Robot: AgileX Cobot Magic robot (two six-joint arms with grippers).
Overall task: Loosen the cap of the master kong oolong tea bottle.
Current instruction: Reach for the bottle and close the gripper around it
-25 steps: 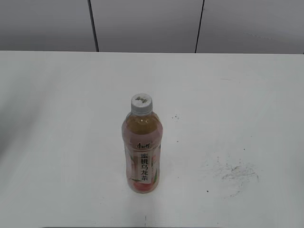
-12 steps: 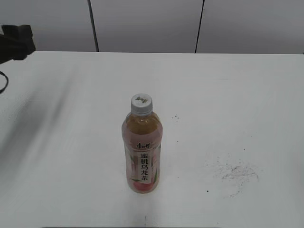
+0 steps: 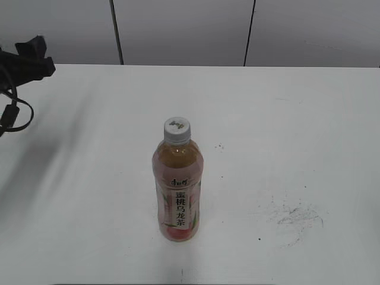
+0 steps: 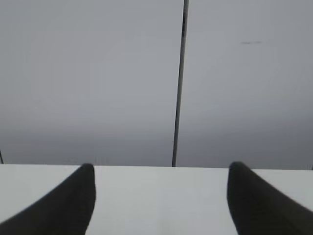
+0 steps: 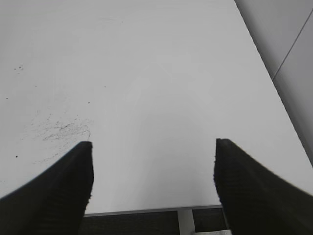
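Note:
The master kong oolong tea bottle (image 3: 177,191) stands upright near the front middle of the white table (image 3: 285,119), amber tea inside, pink-and-white label facing me. Its light grey-white cap (image 3: 177,129) sits on top with a small dark mark. My left gripper (image 4: 160,171) is open and empty, facing the far table edge and grey wall; its arm (image 3: 24,65) shows at the far left, well away from the bottle. My right gripper (image 5: 152,147) is open and empty over the table's right front part; it is out of the exterior view. Neither wrist view shows the bottle.
Dark scuff marks (image 3: 295,215) lie on the table right of the bottle and show in the right wrist view (image 5: 61,129). The table's front edge (image 5: 146,209) is just below the right gripper. A grey panelled wall (image 3: 190,29) stands behind the table.
The left arm has come into the exterior view at the far left and moved a little further right and down. The bottle has not moved.

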